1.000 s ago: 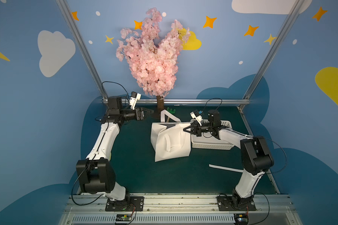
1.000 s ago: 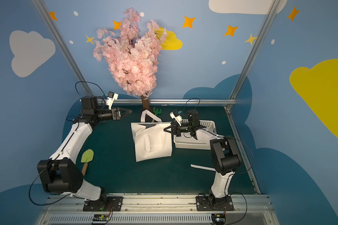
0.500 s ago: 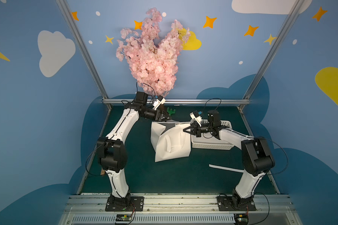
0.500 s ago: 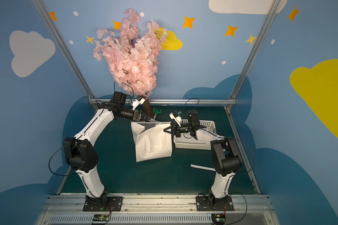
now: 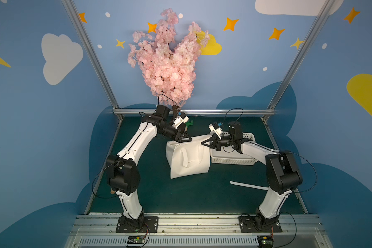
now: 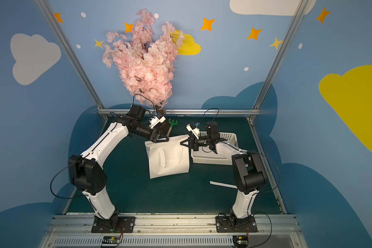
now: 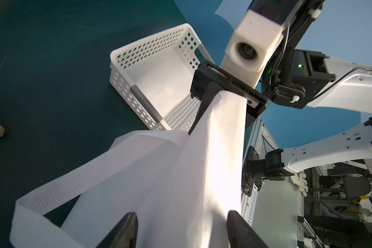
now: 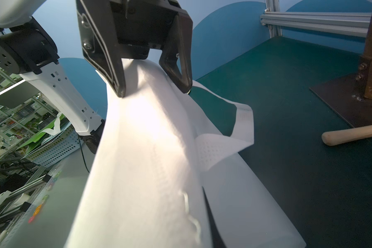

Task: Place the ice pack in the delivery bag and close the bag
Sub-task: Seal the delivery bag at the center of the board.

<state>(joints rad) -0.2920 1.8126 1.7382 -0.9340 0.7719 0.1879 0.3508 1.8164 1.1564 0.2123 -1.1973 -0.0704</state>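
My left gripper (image 7: 180, 215) has come a long way in the last second. It was pulled far out to the side then, well apart from everything; now it sits at the raised top edge of the delivery bag (image 5: 189, 158). Its fingers (image 8: 118, 81) are spread, and the white fabric runs up between them without being pinched.

The right gripper (image 5: 203, 143) has not shifted. It stays clenched on the other end of that same edge, facing the left gripper, so the fabric stretches between the two. The rest of the bag lies on the desk (image 5: 180, 197) below both grippers, where it lay before, with a loop handle (image 7: 73, 184) hanging loose from it.

The white perforated basket (image 5: 234, 160) sits just behind and under the right gripper, touching the bag's side. A green toy rake (image 6: 173, 122) lies just beyond the left gripper, near the base of the pink blossom tree (image 5: 170, 64). A white strip (image 5: 248, 185) lies on the desk well apart from both grippers, beside the right arm's elbow.
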